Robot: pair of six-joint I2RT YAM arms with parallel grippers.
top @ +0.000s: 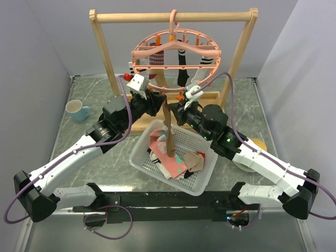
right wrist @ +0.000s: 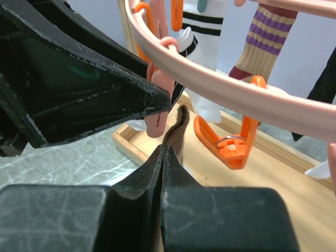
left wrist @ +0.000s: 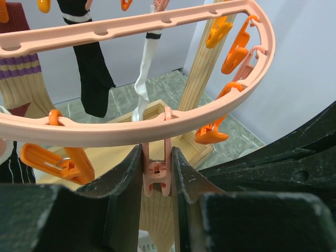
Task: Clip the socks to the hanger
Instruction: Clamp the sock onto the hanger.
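1. Both tools closed: left tool (left wrist: 156, 164) squeezes a pink clip (left wrist: 157, 181) on the hanger (left wrist: 131, 132); right tool (right wrist: 163, 157) grips a brown sock (right wrist: 178, 123), cuff just beside that clip.
2. Risk: clip mouth may be too narrow, so cuff misses and sock drops into basket (top: 137, 156).

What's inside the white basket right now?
The basket holds a pink sock, a tan sock and others jumbled. The brown sock hanging from the right claw hides the pile's middle.

table (top: 252, 100): grey marble top | on it: wooden rack (top: 126, 18); white basket (top: 199, 187); teal mug (top: 77, 110)
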